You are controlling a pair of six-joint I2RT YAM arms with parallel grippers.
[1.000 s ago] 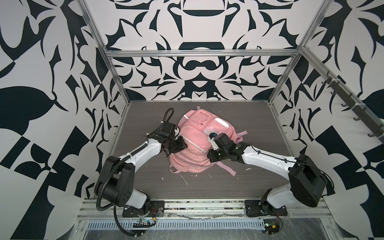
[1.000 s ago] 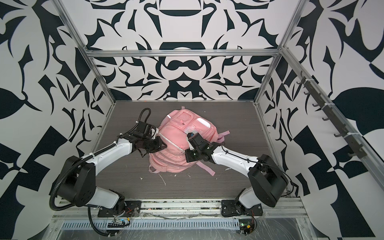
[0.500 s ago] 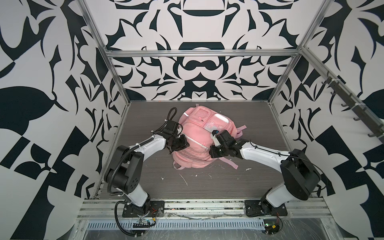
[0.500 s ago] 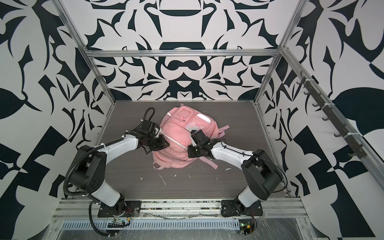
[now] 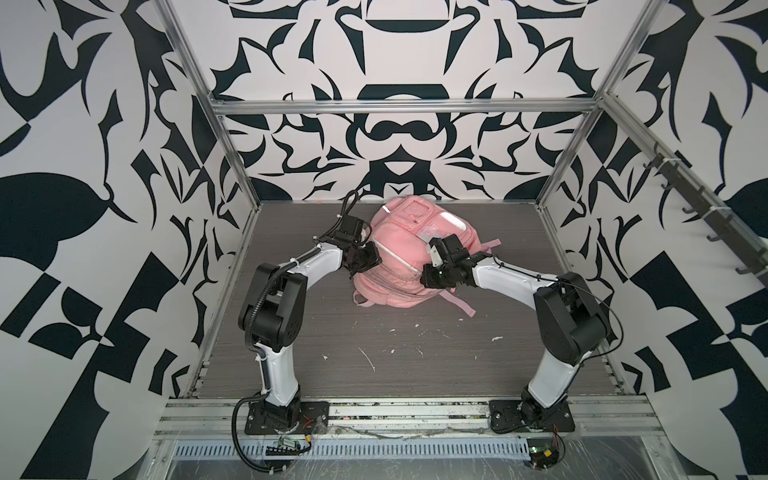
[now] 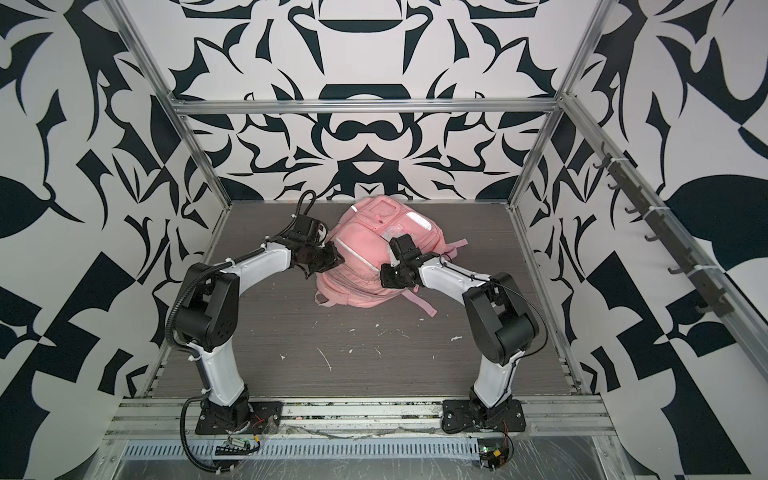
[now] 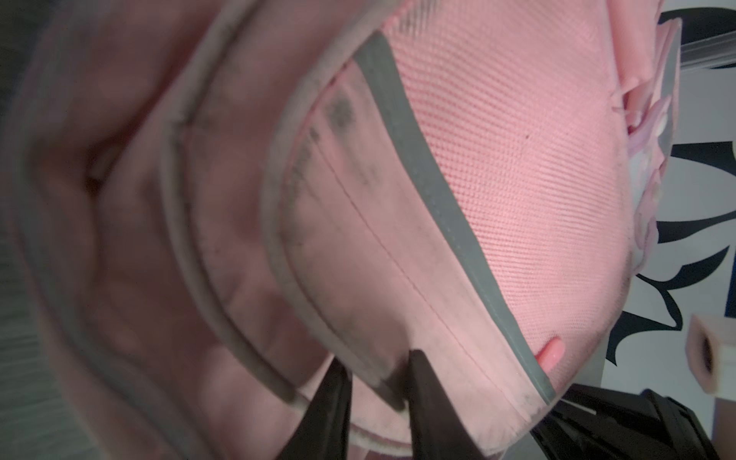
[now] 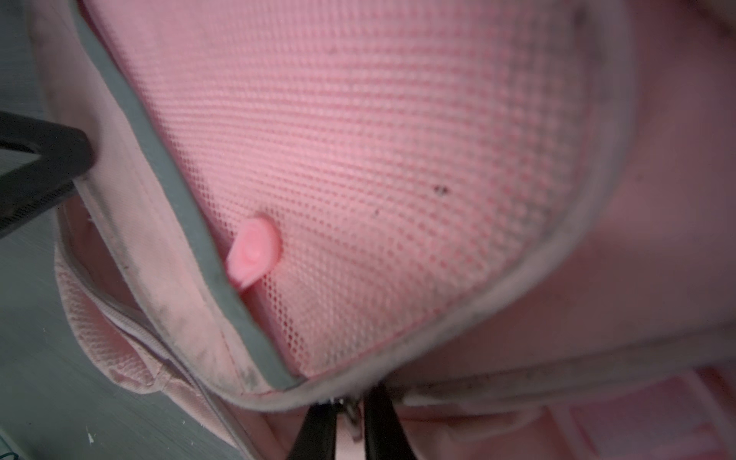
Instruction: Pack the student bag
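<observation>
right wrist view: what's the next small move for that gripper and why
Probably open the right gripper further to let go of the bag, now that it has been moved back. Its jaws stand slightly apart with the metal zip pull between them, at a seam of the student bag. The left gripper pinches a piped edge of the bag.

Left wrist view: student bag (image 7: 498, 179) ran off the frame, its nearer folds a soft blur; finger bases of the left gripper (image 7: 377, 378) were cut off at the edge. Right wrist view: a small metal bit (image 8: 352, 412) between the tips of the right gripper (image 8: 349, 402) was too blurred to name — grip on it unclear. In both top views, fingertips lay hidden against the bag. Pale flecks (image 5: 368, 359) on the table (image 5: 478, 374) — too small to identify.
</observation>
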